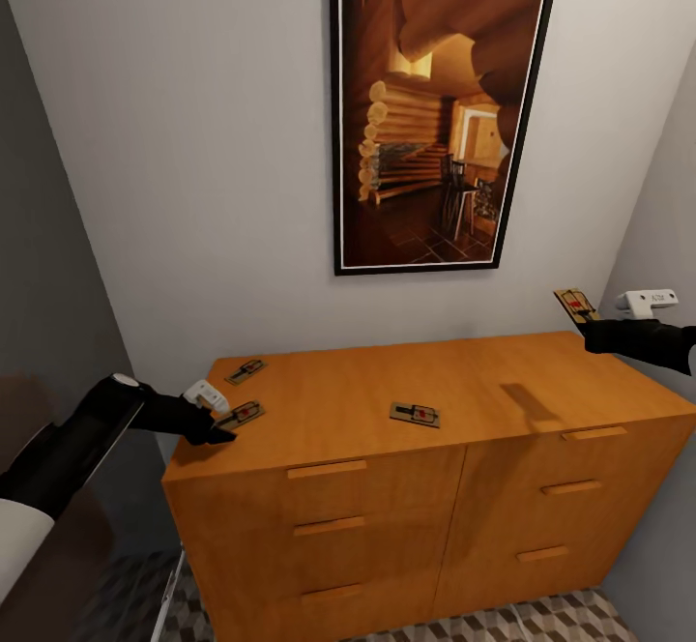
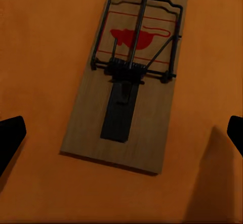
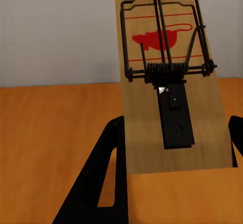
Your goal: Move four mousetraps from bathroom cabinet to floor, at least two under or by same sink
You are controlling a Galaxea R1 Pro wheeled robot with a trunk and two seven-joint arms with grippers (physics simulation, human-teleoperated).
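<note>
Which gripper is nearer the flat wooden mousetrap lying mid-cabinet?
Left. The left gripper sits at the orange-brown cabinet top's left edge, over another trap; the right gripper is raised off the right end, holding one. The middle mousetrap lies between.

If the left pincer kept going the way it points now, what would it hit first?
Most likely the mousetrap lying flat on the cabinet top; it sits centred between the open left pincer fingers.
</note>
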